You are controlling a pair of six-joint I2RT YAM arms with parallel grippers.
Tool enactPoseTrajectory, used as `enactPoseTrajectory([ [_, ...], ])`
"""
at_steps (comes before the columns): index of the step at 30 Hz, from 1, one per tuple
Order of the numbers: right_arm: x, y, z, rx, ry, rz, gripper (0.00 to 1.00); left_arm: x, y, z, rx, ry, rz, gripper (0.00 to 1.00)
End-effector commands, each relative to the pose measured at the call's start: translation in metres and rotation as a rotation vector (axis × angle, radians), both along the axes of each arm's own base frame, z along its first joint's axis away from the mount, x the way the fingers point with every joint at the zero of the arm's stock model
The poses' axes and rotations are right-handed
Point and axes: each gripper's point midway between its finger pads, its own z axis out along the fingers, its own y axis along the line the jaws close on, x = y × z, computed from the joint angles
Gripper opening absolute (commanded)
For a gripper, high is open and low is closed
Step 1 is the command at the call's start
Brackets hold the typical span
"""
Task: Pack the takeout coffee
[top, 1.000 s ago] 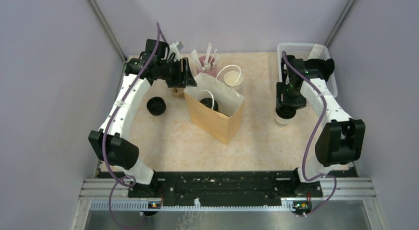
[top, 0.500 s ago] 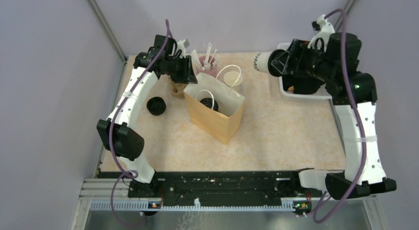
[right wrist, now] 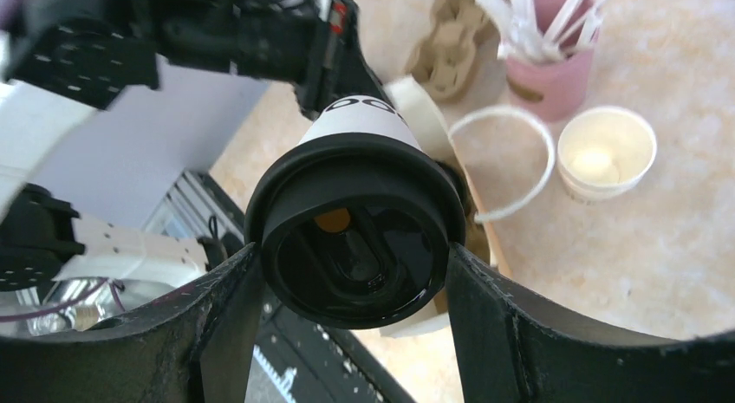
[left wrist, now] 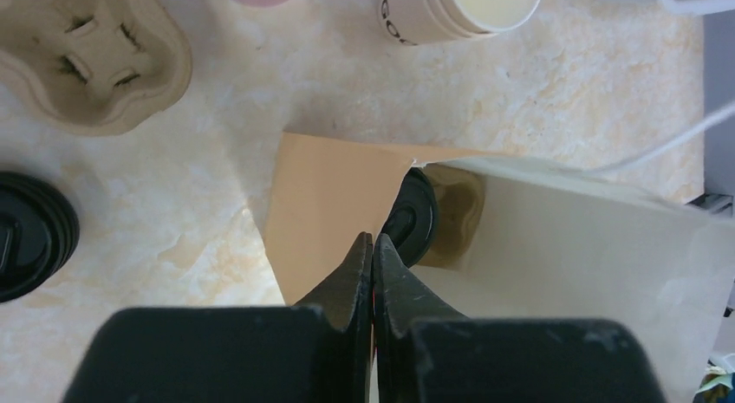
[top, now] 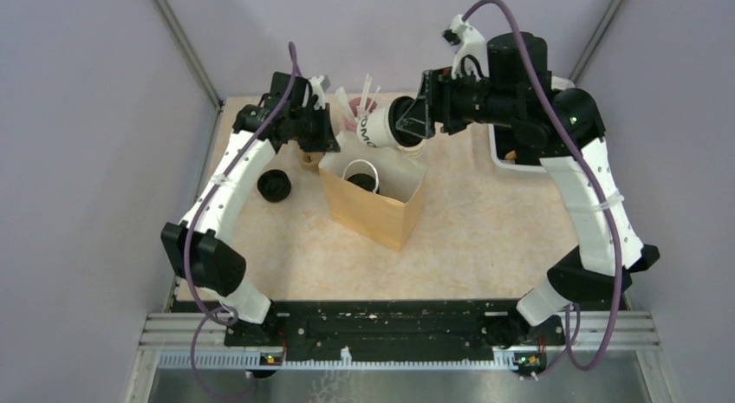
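Right gripper point(right wrist: 354, 257) is clamped on a lidded cup point(right wrist: 357, 124), one finger on each side of the black lid. The cup lies on its side, lid facing back at the wrist and lettered white wall pointing away from the hand. From above, it hangs in the air just past the fingertips, over the far rim of the paper bag point(top: 374, 214). Whether it touches the rim, I cannot tell.

Across the table, the left gripper point(left wrist: 373, 247) is pinched tight, jaws together on the bag's brown edge. The bag's mouth gapes to the right of those fingers. Down inside, just beyond the fingertips, sits the second coffee point(left wrist: 413, 214). Only its black lid shows.

Left of the left hand lies a stack of loose black lids point(left wrist: 30, 234). Farther out on that side is a pulp cup carrier point(left wrist: 95, 56). Beyond the right hand, past the bag's white handle point(right wrist: 507, 160), stand the lidless cups point(right wrist: 607, 156) and a pink cup of stirrers point(right wrist: 546, 69).
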Motion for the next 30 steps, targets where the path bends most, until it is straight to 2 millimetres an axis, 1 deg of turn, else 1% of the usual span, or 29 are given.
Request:
enactPoseTrajectory([
  [1,-0.014,-0.005,0.001,-0.043,-0.008,-0.01,0.4,-0.019,0.012,0.025,-0.042,-0.065,0.101,0.02],
  [3,-0.015,-0.007,0.007,-0.023,-0.02,-0.021,0.4,-0.034,0.015,0.022,-0.074,-0.028,0.153,0.05],
  [5,-0.016,-0.009,0.014,-0.006,-0.036,-0.028,0.4,-0.049,0.014,0.018,-0.12,0.008,0.184,0.04],
  [6,-0.017,-0.009,0.016,0.0,-0.04,-0.031,0.4,-0.055,0.013,0.017,-0.137,0.022,0.194,0.06],
  [7,-0.016,-0.009,0.016,0.003,-0.04,-0.032,0.4,-0.059,0.012,0.016,-0.147,0.033,0.2,0.12],
  [9,-0.017,-0.008,0.016,0.007,-0.034,-0.027,0.4,-0.06,0.012,0.016,-0.143,0.031,0.195,0.24],
  [12,-0.017,-0.006,0.016,0.01,-0.032,-0.022,0.39,-0.05,0.019,0.014,-0.061,0.03,0.193,0.35],
  [13,-0.018,-0.007,0.017,0.011,-0.033,-0.022,0.39,-0.045,0.019,0.017,-0.042,0.028,0.191,0.37],
  [14,-0.018,-0.007,0.018,0.013,-0.034,-0.02,0.39,-0.04,0.02,0.014,-0.017,0.037,0.186,0.37],
  [17,-0.019,-0.008,0.019,0.012,-0.039,-0.019,0.38,-0.035,0.022,0.011,0.031,0.049,0.177,0.37],
  [21,-0.019,-0.008,0.017,0.002,-0.032,-0.02,0.36,-0.034,0.021,0.009,0.07,0.026,0.158,0.31],
  [24,-0.018,-0.006,0.011,-0.02,-0.025,-0.007,0.36,-0.035,0.019,0.004,0.112,0.023,0.149,0.25],
  [26,-0.017,-0.005,0.005,-0.046,-0.024,0.003,0.35,-0.034,0.017,0.005,0.125,0.001,0.142,0.21],
  [30,-0.024,-0.002,-0.008,-0.13,-0.044,0.047,0.35,-0.026,0.009,0.02,0.119,-0.1,0.114,0.11],
])
